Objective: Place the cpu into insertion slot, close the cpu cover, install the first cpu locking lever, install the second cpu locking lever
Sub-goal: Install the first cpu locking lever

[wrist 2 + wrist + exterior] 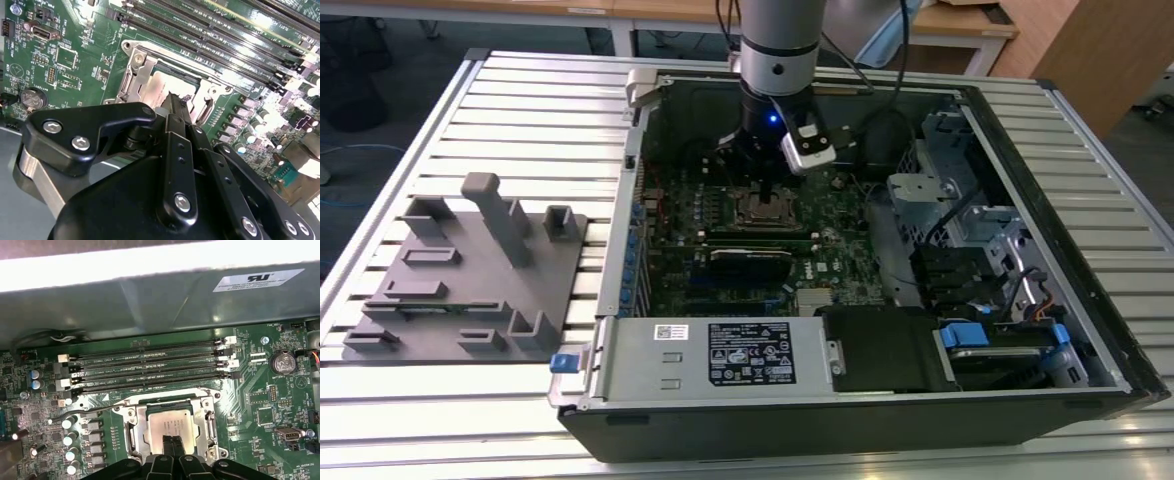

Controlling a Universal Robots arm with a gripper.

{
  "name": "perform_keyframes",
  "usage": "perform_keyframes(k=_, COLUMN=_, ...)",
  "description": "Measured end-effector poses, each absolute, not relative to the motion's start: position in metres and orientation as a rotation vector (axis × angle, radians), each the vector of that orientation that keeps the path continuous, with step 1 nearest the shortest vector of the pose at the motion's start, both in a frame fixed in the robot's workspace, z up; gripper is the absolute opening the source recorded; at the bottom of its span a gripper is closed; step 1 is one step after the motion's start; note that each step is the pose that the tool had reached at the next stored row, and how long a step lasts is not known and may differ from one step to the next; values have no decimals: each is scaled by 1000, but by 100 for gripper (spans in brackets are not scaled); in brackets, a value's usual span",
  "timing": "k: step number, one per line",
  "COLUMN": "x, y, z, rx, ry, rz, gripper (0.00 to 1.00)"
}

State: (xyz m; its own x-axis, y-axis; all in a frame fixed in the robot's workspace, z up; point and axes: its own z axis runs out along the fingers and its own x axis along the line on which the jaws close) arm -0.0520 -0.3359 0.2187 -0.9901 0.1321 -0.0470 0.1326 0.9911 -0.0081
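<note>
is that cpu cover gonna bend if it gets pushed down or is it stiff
Probably stiff: the cpu cover looks like a metal frame around the cpu. Its thin rails might flex slightly under the gripper. It likely won't slide, since it seems fastened to the green board.

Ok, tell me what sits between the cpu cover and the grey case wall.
Four long black memory slots, running side by side, lie between the cpu cover and the grey case wall, as the first wrist view shows.
</note>
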Motion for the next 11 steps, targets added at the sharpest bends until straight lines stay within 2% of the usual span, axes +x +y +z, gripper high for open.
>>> perform_keyframes(k=11, x=-52, y=-336, z=223, rx=205, ry=3089, rz=-18, gripper=10)
